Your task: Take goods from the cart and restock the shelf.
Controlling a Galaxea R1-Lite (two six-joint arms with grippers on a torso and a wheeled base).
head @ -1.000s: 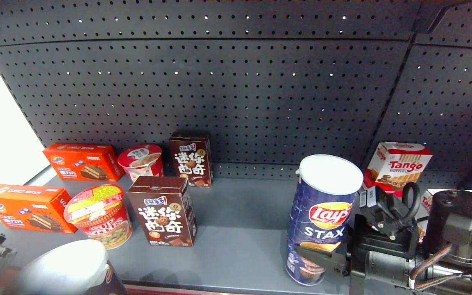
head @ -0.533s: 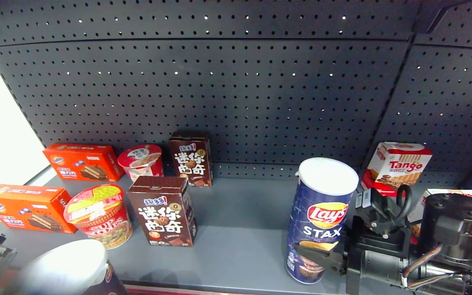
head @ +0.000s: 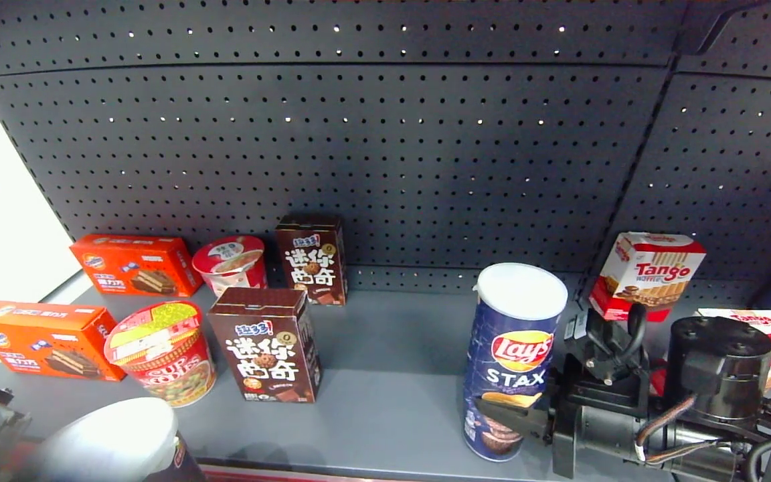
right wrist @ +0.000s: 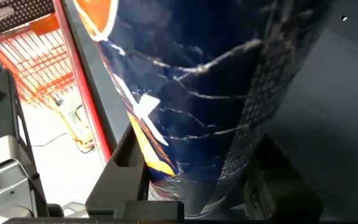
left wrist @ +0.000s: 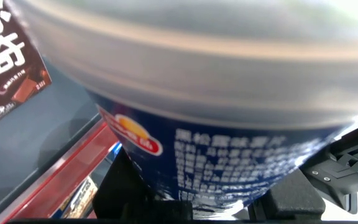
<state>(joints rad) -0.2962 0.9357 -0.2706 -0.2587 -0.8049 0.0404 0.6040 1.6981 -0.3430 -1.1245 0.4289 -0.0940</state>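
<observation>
I am gripping a tall dark-blue cylindrical chip can (head: 512, 355) low on its glossy printed wall with my right fingers (head: 519, 418), one black finger pressing on each side. The can is standing upright near the front edge of the smooth grey metal shelf (head: 392, 375), with a flat white plastic lid on top. I cannot tell whether its base is touching the shelf. My left fingers (left wrist: 126, 196) are clamping a second dark-blue chip can (left wrist: 229, 162) of the same round shape, white-lidded, down by the shelf's front left corner. Past the shelf's red front strip, a red wire cart (right wrist: 30, 68) is standing on a pale floor. Further back on the shelf are sitting orange cardboard boxes (head: 134, 264), red tapered noodle cups (head: 161, 351), brown cardboard boxes (head: 268, 345) and red-and-white wafer boxes (head: 650, 274), against a dark perforated metal back panel (head: 359, 147).
</observation>
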